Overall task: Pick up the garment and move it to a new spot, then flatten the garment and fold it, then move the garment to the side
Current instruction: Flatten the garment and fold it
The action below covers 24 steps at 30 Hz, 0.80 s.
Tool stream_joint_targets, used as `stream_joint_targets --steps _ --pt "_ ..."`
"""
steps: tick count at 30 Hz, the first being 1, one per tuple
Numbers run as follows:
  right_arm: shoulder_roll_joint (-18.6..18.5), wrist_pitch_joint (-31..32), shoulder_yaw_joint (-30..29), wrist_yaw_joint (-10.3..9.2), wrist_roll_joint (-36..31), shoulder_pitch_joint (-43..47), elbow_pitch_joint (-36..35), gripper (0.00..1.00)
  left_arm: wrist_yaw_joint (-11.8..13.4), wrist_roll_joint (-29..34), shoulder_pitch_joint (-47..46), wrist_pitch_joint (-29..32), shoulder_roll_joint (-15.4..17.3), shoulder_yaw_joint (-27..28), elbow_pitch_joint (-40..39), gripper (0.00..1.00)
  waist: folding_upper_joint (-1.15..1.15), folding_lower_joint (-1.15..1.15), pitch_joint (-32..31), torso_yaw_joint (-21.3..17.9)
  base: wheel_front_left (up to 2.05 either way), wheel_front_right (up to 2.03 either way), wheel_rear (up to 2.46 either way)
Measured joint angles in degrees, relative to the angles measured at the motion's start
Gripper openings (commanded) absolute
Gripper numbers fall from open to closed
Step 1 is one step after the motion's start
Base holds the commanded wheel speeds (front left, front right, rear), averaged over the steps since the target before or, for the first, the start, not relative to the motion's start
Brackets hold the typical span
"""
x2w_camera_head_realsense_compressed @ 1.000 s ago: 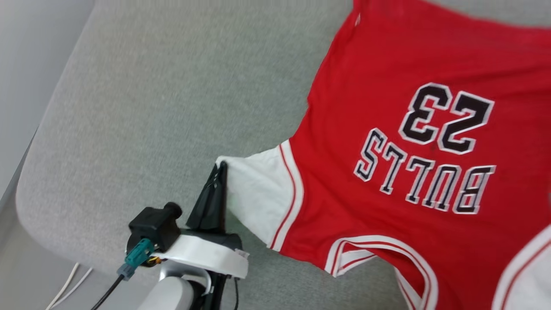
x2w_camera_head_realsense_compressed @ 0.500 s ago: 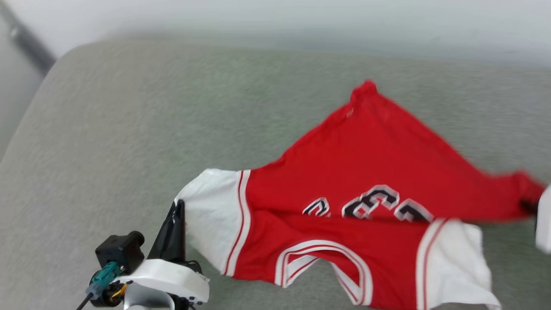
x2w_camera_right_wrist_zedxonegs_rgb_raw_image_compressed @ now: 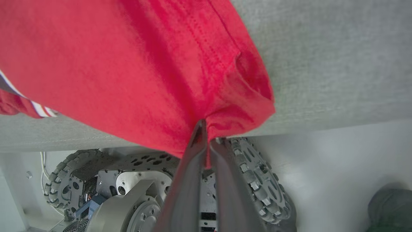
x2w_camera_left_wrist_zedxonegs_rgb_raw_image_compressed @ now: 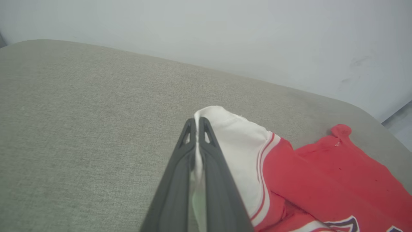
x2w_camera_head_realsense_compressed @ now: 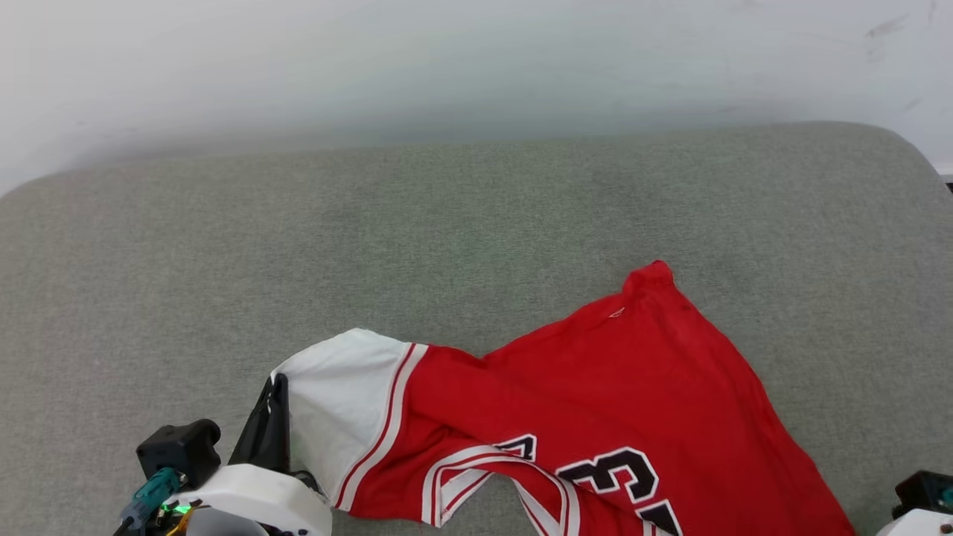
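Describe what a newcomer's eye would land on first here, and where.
The red garment, white-sleeved with a black number, sprawls over the near right of the grey cushion. The left gripper is shut on the edge of its white sleeve; the right gripper pinches red cloth by the cushion's edge.

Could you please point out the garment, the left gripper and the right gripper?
garment (x2w_camera_head_realsense_compressed: pixel 640 387): head view, red body panel.
left gripper (x2w_camera_left_wrist_zedxonegs_rgb_raw_image_compressed: pixel 195 121): left wrist view, between fingertips, at the white sleeve.
right gripper (x2w_camera_right_wrist_zedxonegs_rgb_raw_image_compressed: pixel 204 130): right wrist view, between fingertips, at a red edge.

Red, white-sleeved garment (x2w_camera_head_realsense_compressed: pixel 595 387) with red-white striped trim and black, white-outlined print; grey-green flecked cushion (x2w_camera_head_realsense_compressed: pixel 223 260)
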Motion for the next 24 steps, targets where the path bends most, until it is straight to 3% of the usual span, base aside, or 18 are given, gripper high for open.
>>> stream_joint_targets --steps 1,4,12,15,19,24 --pt "0.8 -0.5 0.0 0.00 0.1 0.1 0.0 1.00 0.0 0.0 0.0 0.1 0.1 0.0 -0.1 0.00 0.00 0.00 0.1 -0.3 0.00 0.00 0.00" --pt "2.0 -5.3 -0.7 0.00 0.4 -0.5 -0.7 1.00 0.1 0.0 0.0 0.5 0.5 -0.1 -0.5 0.00 0.00 0.00 0.5 -0.8 0.00 0.00 0.00" --pt "2.0 -33.1 -1.3 0.00 0.5 -10.0 -0.1 1.00 0.7 0.9 -1.7 1.3 0.8 -0.8 -2.4 0.00 0.00 0.01 2.7 -0.9 0.00 0.00 0.00" --pt "1.1 -39.2 0.9 0.00 1.8 -14.7 3.3 1.00 1.0 1.4 -3.1 1.5 0.8 -1.1 -3.3 0.00 0.00 0.01 3.9 -0.5 0.00 0.00 0.00" --pt "-1.8 -39.0 5.5 0.00 4.2 -21.6 8.6 1.00 1.0 2.2 -4.9 1.8 0.5 -2.1 -4.1 0.00 0.00 0.02 5.5 0.4 0.00 0.00 0.00" --pt "-7.8 -28.3 12.9 0.00 8.0 -30.7 14.9 1.00 0.3 2.9 -7.1 1.8 -0.6 -3.8 -4.4 0.00 0.00 0.02 7.1 2.7 0.00 0.00 0.00"
